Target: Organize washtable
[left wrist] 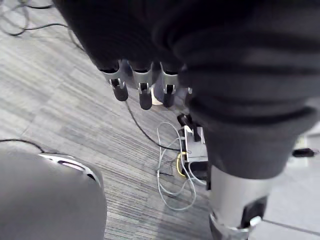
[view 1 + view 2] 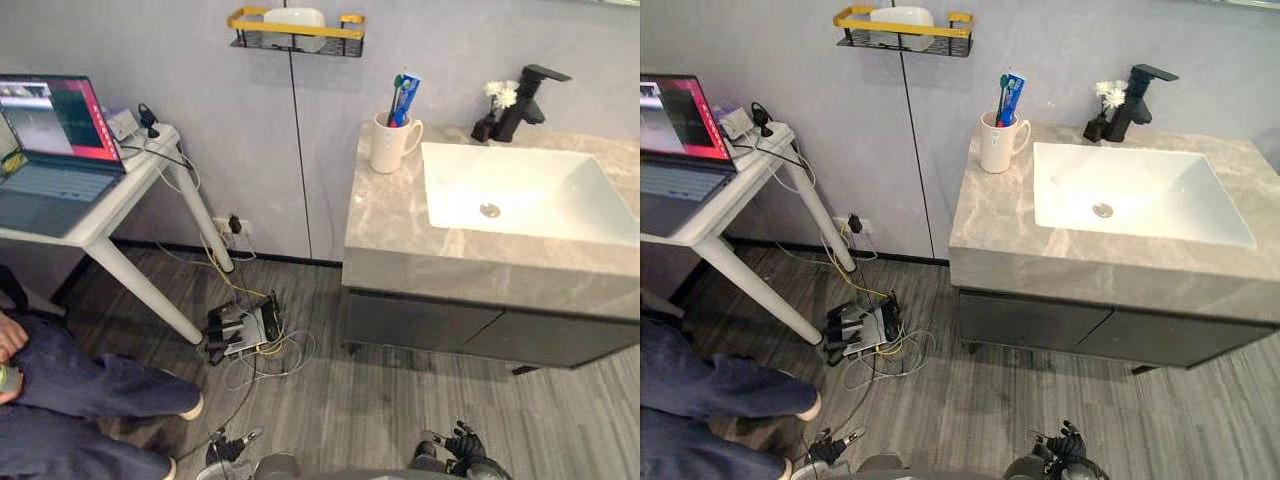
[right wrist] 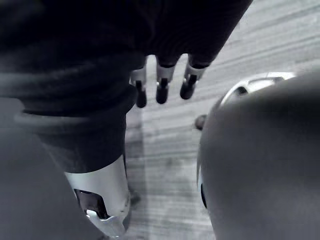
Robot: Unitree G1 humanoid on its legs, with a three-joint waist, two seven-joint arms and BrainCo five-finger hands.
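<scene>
Washtable (image 2: 385, 215) occupies the 2 o'clock sector of the head view. White mug (image 2: 388, 145) stands at the countertop's 10 o'clock corner and holds a toothbrush and toothpaste tube (image 2: 405, 98). Black faucet (image 2: 525, 100) stands at 12 o'clock of the basin (image 2: 450, 190), just beside a small flower vase (image 2: 497, 108). Left hand (image 2: 228, 447) at 7 o'clock and right hand (image 2: 462, 445) at 5 o'clock hang over the floor, fingers (image 1: 144, 92) relaxed and straight, grasping nothing.
</scene>
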